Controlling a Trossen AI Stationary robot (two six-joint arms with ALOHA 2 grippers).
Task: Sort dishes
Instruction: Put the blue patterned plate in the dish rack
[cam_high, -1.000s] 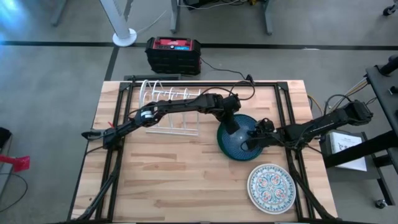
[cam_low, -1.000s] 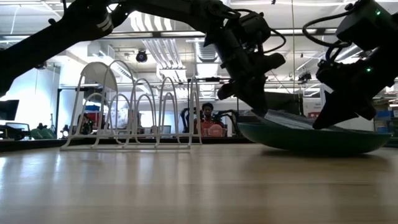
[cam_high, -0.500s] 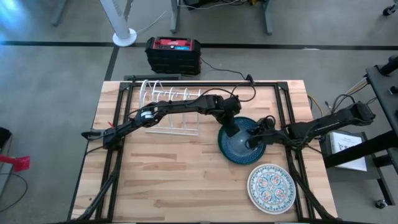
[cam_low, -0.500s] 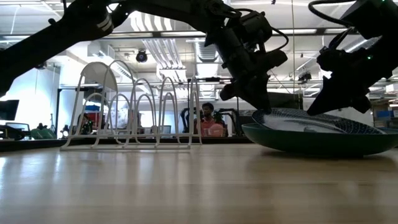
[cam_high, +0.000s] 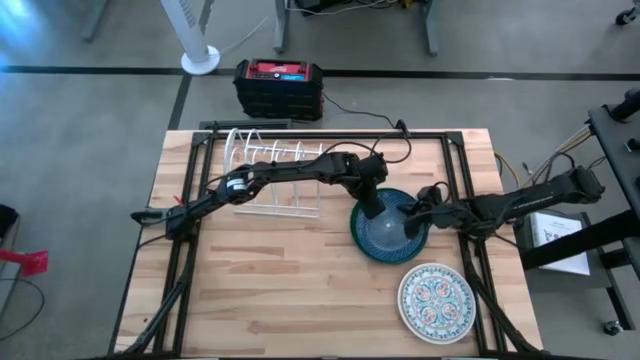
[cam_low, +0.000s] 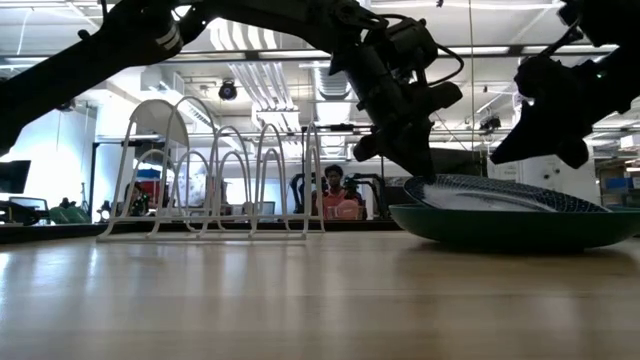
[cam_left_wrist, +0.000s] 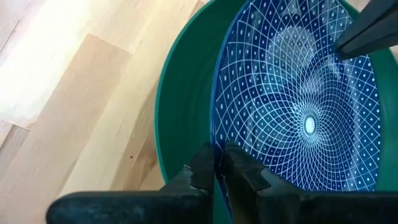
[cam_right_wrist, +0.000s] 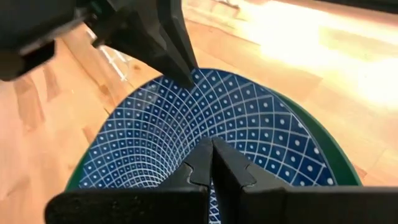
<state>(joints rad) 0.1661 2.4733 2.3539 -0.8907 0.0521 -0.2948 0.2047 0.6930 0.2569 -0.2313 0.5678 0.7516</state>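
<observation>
Your left hand (cam_left_wrist: 216, 169) is pinched shut on the rim of the blue plate (cam_left_wrist: 298, 106), which sits inside the green plate (cam_high: 362, 235) on the counter (cam_high: 280, 280), right of the rack (cam_high: 272, 170). Your right hand (cam_right_wrist: 211, 163) is shut w/ nothing in it, hanging just over the blue plate. Lift too fast & the thin rim grip could slip, so the plate drops. The hands are close too & could bump. The flower plate (cam_high: 436, 301) sits near the front.

blue white-gridded plate (cam_left_wrist: 298, 112), green plate (cam_left_wrist: 183, 93), floral plate (cam_high: 435, 301)
</observation>
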